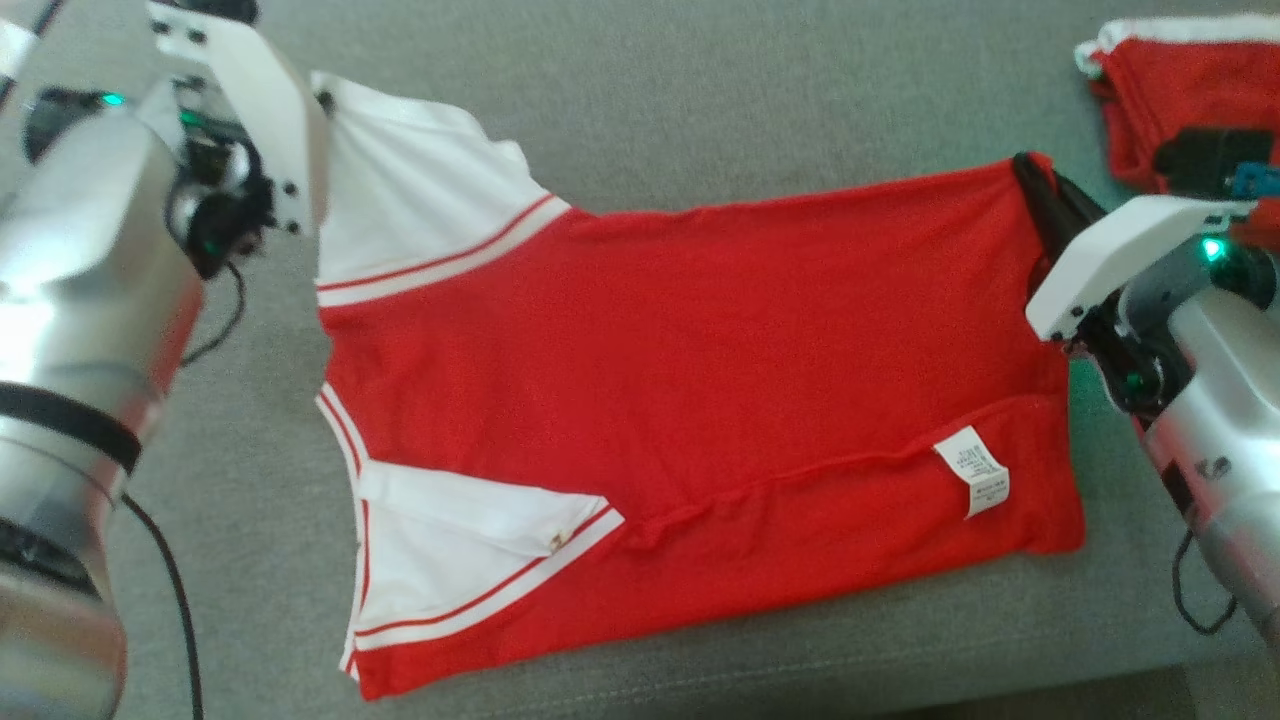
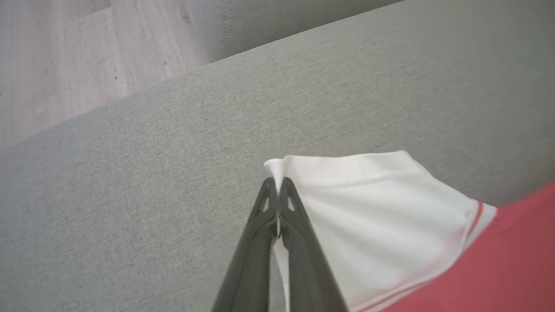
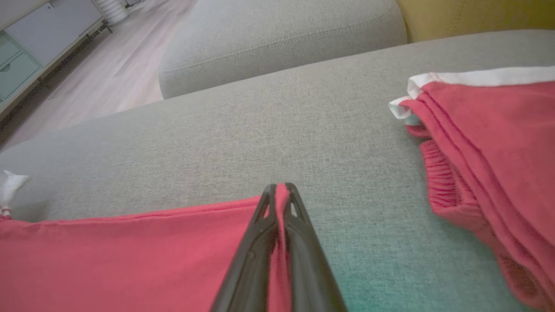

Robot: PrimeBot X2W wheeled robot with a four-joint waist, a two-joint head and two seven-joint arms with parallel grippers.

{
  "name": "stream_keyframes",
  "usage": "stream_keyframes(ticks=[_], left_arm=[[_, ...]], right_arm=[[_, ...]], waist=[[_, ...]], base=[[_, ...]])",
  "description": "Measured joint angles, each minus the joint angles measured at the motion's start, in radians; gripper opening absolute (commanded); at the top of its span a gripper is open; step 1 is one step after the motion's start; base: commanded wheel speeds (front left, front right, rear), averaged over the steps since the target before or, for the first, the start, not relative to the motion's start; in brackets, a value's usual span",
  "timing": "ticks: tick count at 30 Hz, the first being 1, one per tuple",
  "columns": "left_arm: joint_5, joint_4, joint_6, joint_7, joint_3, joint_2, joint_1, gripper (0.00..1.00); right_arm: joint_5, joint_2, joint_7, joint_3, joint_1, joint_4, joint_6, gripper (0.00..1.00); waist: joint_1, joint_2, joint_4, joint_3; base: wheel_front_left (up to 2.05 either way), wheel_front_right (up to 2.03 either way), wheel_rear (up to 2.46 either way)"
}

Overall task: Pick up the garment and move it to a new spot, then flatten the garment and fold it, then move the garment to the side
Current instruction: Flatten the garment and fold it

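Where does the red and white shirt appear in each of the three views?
Head view: the shirt lies across the middle, white sleeves toward the left.
Left wrist view: lower right; the left gripper is shut on one sleeve's corner.
Right wrist view: lower left; the right gripper is shut on a red corner.
Shared landmark: the grey sofa cushion under it.

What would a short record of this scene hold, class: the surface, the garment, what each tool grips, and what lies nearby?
surface: grey sofa cushion
garment: red shirt, near side folded in, care label showing
left tool: shut on a corner of the white sleeve
right tool: shut on the shirt's far hem corner
nearby: second red garment, apart from the shirt, at the robot's right
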Motion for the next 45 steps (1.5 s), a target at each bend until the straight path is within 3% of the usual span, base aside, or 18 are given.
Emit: stream_keyframes(ticks=[5, 14, 23, 33, 36, 38, 39, 40, 41, 45], left_arm=[[-0.085, -0.137, 0.0, 0.025, -0.045, 0.026, 0.072, 0.0], [-0.192, -0.399, 0.0, 0.125, -0.148, 0.21, 0.198, 0.0], [-0.311, -0.63, 0.0, 0.275, -0.199, 0.329, 0.326, 0.0], [-0.381, -0.791, 0.028, 0.363, -0.236, 0.381, 0.412, 0.0], [-0.384, -0.798, 0.035, 0.362, -0.248, 0.379, 0.427, 0.0], [-0.384, -0.796, 0.035, 0.362, -0.254, 0.378, 0.439, 0.0], [-0.384, -0.794, 0.035, 0.362, -0.256, 0.377, 0.446, 0.0], [-0.384, -0.789, 0.035, 0.362, -0.259, 0.374, 0.452, 0.45], [-0.384, -0.783, 0.035, 0.362, -0.263, 0.37, 0.456, 1.0], [-0.39, -0.759, 0.034, 0.361, -0.278, 0.353, 0.474, 1.0]], right_arm=[[0.013, -0.023, -0.021, 0.028, 0.06, -0.004, 0.0, 0.0], [0.039, -0.069, -0.034, 0.067, 0.161, -0.004, 0.0, 0.0], [0.048, -0.1, 0.016, 0.13, 0.226, -0.006, 0.0, 0.0], [0.049, -0.158, 0.113, 0.214, 0.231, -0.041, 0.0, 0.0], [0.066, -0.164, 0.147, 0.237, 0.231, -0.056, 0.0, 0.19], [0.075, -0.174, 0.17, 0.253, 0.231, -0.065, 0.0, 0.56], [0.082, -0.179, 0.179, 0.26, 0.231, -0.07, 0.0, 0.95], [0.085, -0.184, 0.19, 0.266, 0.231, -0.076, 0.0, 1.0], [0.09, -0.186, 0.202, 0.274, 0.231, -0.083, 0.0, 1.0], [0.11, -0.196, 0.24, 0.311, 0.234, -0.126, 0.0, 1.0]], waist=[[0.0, 0.0, 0.019, -0.069], [-0.0001, 0.0, 0.056, -0.181], [-0.0001, 0.0, 0.08, -0.252], [-0.0001, 0.0, 0.088, -0.238], [-0.0001, 0.0, 0.087, -0.23], [-0.0001, 0.0, 0.085, -0.227], [-0.0001, 0.0, 0.083, -0.226], [-0.0001, 0.0, 0.082, -0.227], [-0.0001, 0.0, 0.08, -0.23], [-0.0001, 0.0, 0.075, -0.244]], base=[[0.0, 0.0, 0.0], [0.0, 0.0, 0.0], [0.0, 0.0, 0.0], [0.0, 0.0, 0.0], [0.0, 0.0, 0.0], [0.0, 0.0, 0.0], [0.0, 0.0, 0.0], [0.0, 0.0, 0.0], [0.0, 0.0, 0.0], [0.0, 0.0, 0.0]])
